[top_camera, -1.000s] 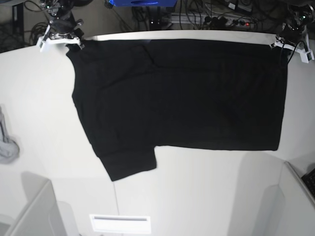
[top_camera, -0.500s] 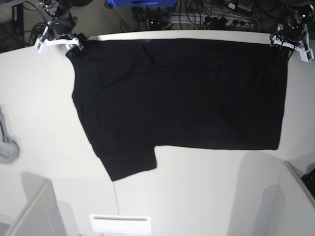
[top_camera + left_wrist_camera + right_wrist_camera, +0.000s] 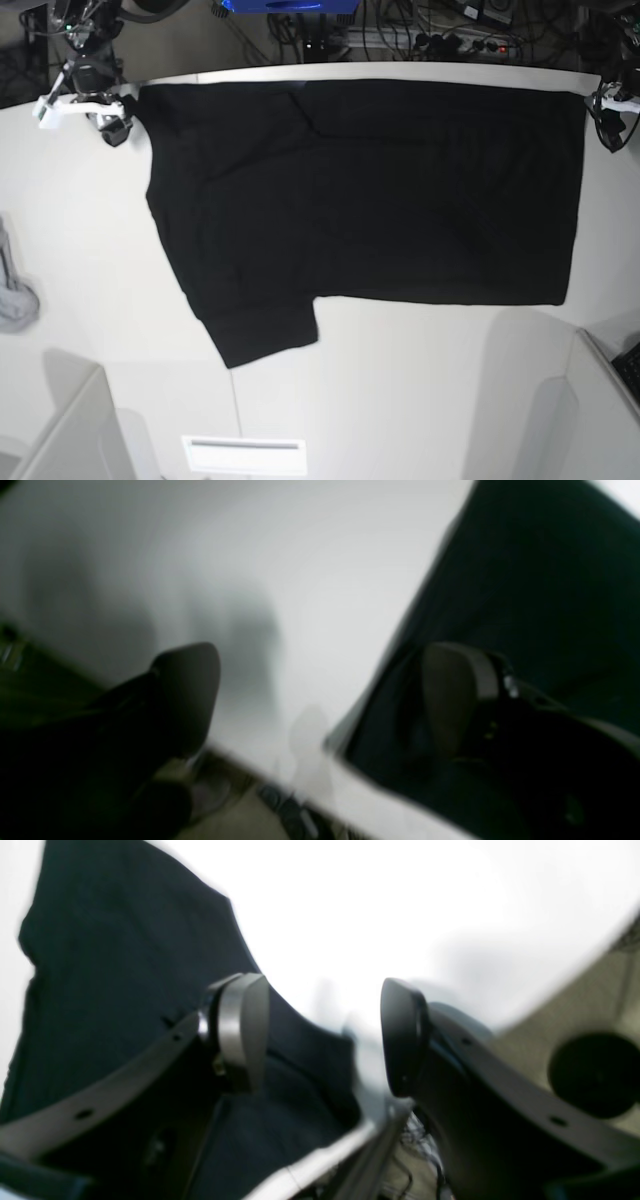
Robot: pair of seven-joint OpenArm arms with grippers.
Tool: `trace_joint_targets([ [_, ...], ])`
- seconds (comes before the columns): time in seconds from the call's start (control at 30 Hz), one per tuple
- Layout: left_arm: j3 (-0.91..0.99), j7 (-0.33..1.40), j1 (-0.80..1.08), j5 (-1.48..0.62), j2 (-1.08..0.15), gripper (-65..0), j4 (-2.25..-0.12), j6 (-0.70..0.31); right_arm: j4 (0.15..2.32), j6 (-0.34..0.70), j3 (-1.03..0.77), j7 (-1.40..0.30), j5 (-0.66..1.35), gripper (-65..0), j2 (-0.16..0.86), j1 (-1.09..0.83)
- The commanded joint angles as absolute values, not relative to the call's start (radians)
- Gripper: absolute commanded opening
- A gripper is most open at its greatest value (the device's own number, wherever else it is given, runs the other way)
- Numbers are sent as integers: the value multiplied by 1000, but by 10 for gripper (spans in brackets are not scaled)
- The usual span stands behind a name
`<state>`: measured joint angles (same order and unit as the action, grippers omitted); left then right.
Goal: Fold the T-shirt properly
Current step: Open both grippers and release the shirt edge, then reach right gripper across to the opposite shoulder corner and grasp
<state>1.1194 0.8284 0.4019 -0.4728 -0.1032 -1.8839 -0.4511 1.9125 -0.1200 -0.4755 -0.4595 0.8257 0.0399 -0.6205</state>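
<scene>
The black T-shirt (image 3: 370, 190) lies flat on the white table (image 3: 400, 390), plain side up, with one short sleeve (image 3: 265, 335) pointing toward the front. My right gripper (image 3: 85, 103) hovers just off the shirt's far left corner. In the right wrist view it (image 3: 322, 1035) stands open with nothing between its fingers, the shirt (image 3: 125, 965) beside it. My left gripper (image 3: 612, 108) is at the shirt's far right corner. The blurred left wrist view shows it (image 3: 320, 700) open too, one finger (image 3: 455, 695) over the shirt's edge (image 3: 540, 580) and the other over bare table.
Cables and equipment (image 3: 400, 35) run behind the table's far edge. A grey object (image 3: 15, 300) sits at the left edge. A white label (image 3: 243, 455) lies near the front, with grey panels at the front left (image 3: 60, 430) and front right (image 3: 600, 400).
Both grippers have opened and let go of the shirt's far corners. Each has drawn outward, away from the shirt. The shirt lies as before.
</scene>
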Motion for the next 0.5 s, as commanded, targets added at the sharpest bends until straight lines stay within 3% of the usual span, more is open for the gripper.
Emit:
trace_joint_targets([
  [0.0,1115,811,395,-484,-116,-35,-1905,-456,1928,-111,-460,-433,828,-315,73,-601],
  [0.1,1076,811,380,-484,-116,-36,-1905,-456,1926,-114,-397,-433,828,-315,117,-544],
  [0.2,1038,811,378,-484,-116,-109,-1906,-456,1910,-117,-344,-437,828,-317,157,-467],
  [0.3,1004,811,364,-484,-116,-295,-1906,-456,1867,-119,-309,-489,828,-317,191,-360],
  [0.43,998,811,358,-484,-113,-614,-1906,-456,1770,-119,-298,-605,828,-317,203,-191],
  [0.47,997,811,358,-484,-113,-650,-1906,-456,1741,-119,-298,-627,828,-317,203,-151],
])
